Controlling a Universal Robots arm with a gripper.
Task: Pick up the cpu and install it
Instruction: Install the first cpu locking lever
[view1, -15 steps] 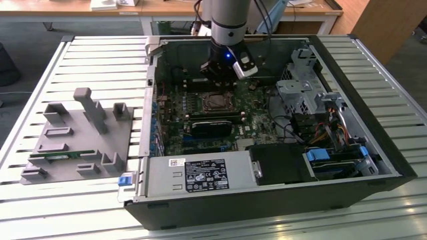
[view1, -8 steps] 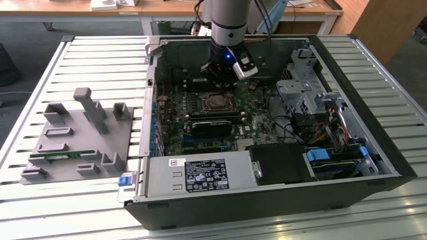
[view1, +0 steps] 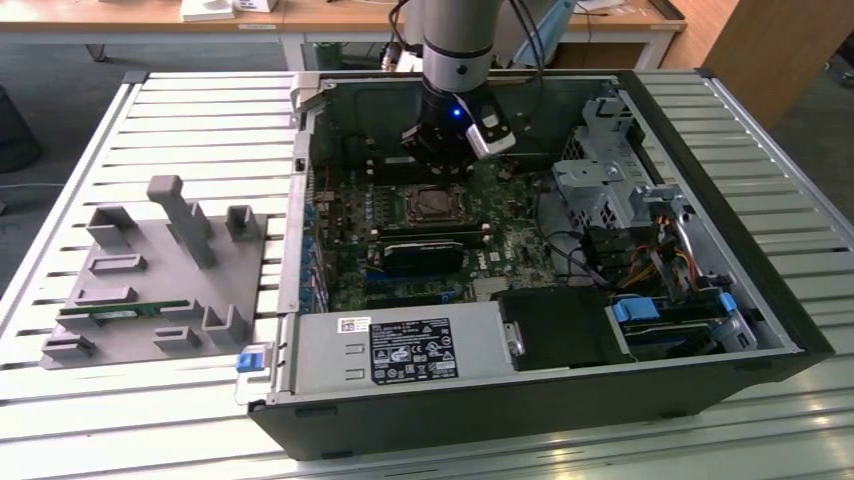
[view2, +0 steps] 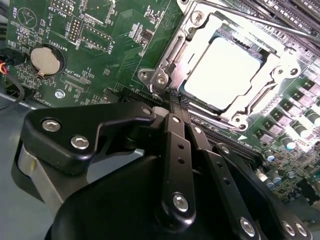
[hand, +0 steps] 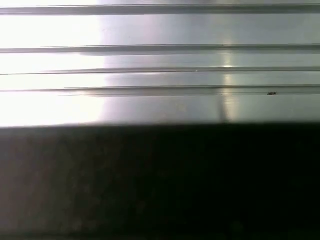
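cpu (view2: 225, 75) in socket, just beyond pincer (view2: 172, 100)

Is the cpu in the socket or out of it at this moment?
In. In the second wrist view the cpu lies flat inside the metal socket frame on the motherboard, apart from the tool.

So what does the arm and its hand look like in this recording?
The arm is a thick silver-grey cylinder with a dark joint band, black cables trailing beside it, a small blue light and a white block low on its wrist. In the second wrist view, the hand is matte black: flat linkage bars pinned with shiny silver screws.
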